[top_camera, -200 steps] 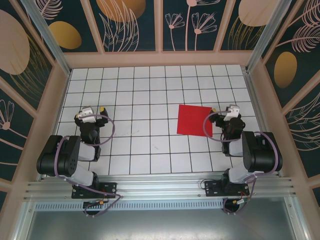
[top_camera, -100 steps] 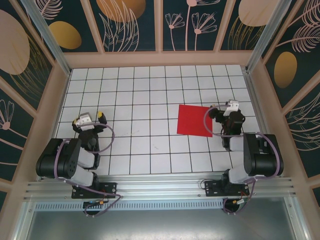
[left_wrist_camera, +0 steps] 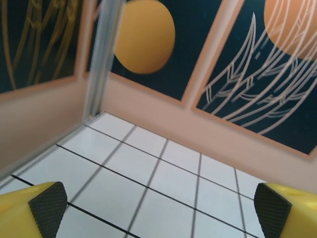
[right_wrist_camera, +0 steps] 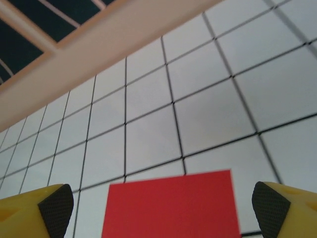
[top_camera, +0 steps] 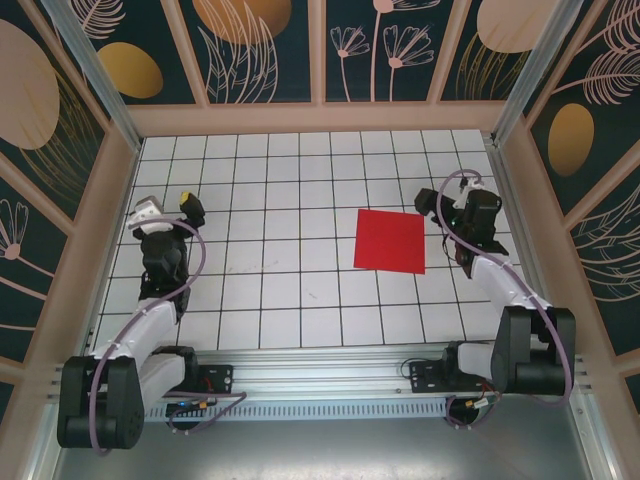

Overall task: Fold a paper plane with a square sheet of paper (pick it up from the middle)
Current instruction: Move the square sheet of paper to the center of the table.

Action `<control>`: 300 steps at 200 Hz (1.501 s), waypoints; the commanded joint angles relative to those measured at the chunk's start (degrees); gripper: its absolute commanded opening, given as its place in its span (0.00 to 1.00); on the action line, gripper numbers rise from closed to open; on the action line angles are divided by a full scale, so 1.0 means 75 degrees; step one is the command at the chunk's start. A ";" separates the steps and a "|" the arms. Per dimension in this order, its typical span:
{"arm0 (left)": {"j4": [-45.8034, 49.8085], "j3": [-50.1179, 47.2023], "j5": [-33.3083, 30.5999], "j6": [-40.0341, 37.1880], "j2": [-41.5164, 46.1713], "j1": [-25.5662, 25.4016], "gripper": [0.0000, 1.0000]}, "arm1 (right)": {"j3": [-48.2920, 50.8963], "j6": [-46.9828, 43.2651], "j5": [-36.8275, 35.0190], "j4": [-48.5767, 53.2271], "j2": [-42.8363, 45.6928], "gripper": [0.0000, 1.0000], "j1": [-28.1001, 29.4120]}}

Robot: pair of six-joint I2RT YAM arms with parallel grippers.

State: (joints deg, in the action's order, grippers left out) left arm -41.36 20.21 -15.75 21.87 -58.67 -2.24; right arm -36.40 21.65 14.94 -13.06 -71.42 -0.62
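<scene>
One flat, smooth square sheet of paper (top_camera: 390, 241) lies near the gridded table's (top_camera: 300, 300) right edge. The left gripper (top_camera: 168, 208) and right gripper (top_camera: 447, 193) both gape wide, empty.

surface: white gridded table (top_camera: 300, 180) | on it: flat red square sheet of paper (top_camera: 390, 241)

No readable text, label, brand, number or sign appears on anything here.

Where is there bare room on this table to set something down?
The widest free patch is the middle of the table, between the left gripper and the paper. The rows from the paper to the back wall are bare too. It is crowded on the right, where the paper lies close to the right gripper.
</scene>
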 commanded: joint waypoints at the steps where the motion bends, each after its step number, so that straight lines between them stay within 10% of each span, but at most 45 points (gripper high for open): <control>1: 0.2521 0.0350 0.0786 0.1293 0.0156 0.0029 0.99 | -0.0284 0.0891 0.0855 0.1267 -0.0145 0.93 0.0665; 120: 0.1746 -0.0330 0.4845 0.2676 -0.0028 0.0029 0.99 | -0.2016 0.1212 -0.0768 0.2532 -0.2843 0.75 0.2976; 300: 0.2323 -0.0518 0.5581 0.2657 -0.0546 -0.0545 0.98 | -0.4270 0.1600 -0.1380 0.3579 -0.4900 0.75 0.5334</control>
State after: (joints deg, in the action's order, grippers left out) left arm -22.87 15.79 25.47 41.34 -61.93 -3.97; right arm -65.04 32.36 4.64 9.23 -108.33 37.58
